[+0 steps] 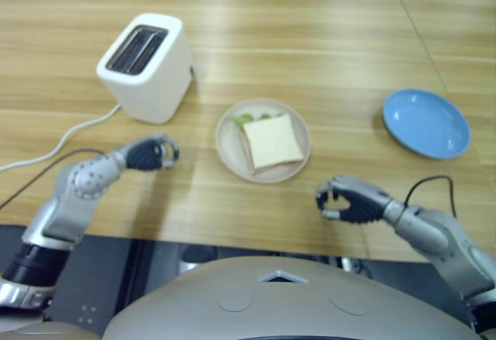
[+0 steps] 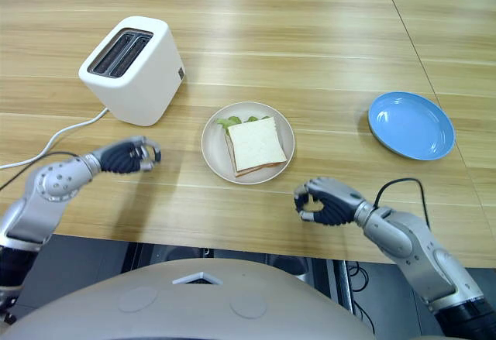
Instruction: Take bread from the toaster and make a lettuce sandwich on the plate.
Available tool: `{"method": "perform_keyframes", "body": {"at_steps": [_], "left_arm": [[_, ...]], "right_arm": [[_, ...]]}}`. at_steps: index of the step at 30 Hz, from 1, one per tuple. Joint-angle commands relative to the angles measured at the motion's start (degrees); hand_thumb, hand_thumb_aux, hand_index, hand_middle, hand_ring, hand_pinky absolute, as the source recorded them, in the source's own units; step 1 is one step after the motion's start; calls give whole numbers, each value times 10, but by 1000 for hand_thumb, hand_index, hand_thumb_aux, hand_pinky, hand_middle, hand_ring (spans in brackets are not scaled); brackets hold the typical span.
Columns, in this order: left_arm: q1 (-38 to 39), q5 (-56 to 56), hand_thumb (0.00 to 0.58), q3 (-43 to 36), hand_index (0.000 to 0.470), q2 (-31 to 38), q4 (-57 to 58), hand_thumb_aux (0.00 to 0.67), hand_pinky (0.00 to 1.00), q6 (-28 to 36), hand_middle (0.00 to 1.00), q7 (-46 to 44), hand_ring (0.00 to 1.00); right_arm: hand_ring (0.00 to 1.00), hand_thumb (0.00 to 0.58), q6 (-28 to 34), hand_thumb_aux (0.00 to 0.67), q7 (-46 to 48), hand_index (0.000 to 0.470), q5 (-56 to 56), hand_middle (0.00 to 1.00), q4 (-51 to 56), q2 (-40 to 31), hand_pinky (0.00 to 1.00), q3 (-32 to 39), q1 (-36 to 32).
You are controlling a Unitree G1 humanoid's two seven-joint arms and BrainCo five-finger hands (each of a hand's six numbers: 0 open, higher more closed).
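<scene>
The wooden table (image 2: pixel 310 30) carries everything. At its left part stands the white toaster (image 2: pixel 133 69), upright, and its two slots look dark and without bread, as far as I can see. In the middle, near the front edge, lies the beige plate (image 2: pixel 208 146), and well apart on the right is a blue plate (image 2: pixel 411 125) with nothing on it. The sandwich (image 2: pixel 256 145) lies on the beige plate, with the top slice a little turned and the lettuce (image 2: pixel 232 121) looking out at the far edge. The left hand (image 2: pixel 124 156) is in front of the toaster, and the right hand (image 2: pixel 325 201) is in front of the plate to the right. Both have curled fingers and hold nothing. I judge that the sandwich is made and only the finishing remains. To do it well, the hands should move away low and slowly, not touching the plate rim, and the left one should avoid the white cable (image 2: pixel 54 142).
</scene>
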Motion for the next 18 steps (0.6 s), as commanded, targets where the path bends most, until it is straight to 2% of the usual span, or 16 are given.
{"method": "perform_keyframes", "body": {"at_steps": [1, 9, 14, 17, 18], "left_arm": [[-19, 21, 580, -51, 460, -17, 12, 670, 1000, -6, 1000, -22, 1000], [-89, 68, 580, -153, 460, -109, 95, 670, 1000, -6, 1000, -19, 1000], [-165, 94, 580, -194, 460, -169, 188, 670, 1000, -20, 1000, -6, 1000], [-222, 105, 580, -202, 460, -200, 254, 670, 1000, -26, 1000, 13, 1000], [-247, 111, 580, -201, 460, -212, 278, 670, 1000, -29, 1000, 26, 1000]], "right_arm": [[1000, 580, 17, 670, 39, 460, -10, 1000, -1, 16, 1000, 35, -36], [1000, 580, 27, 670, 47, 460, -90, 1000, 78, 62, 1000, 100, -139], [1000, 580, 11, 670, 13, 460, -143, 1000, 188, 104, 1000, 139, -226], [1000, 580, -13, 670, -21, 460, -159, 1000, 277, 124, 1000, 150, -304], [953, 580, -20, 670, -39, 460, -168, 953, 313, 128, 953, 152, -338]]}}
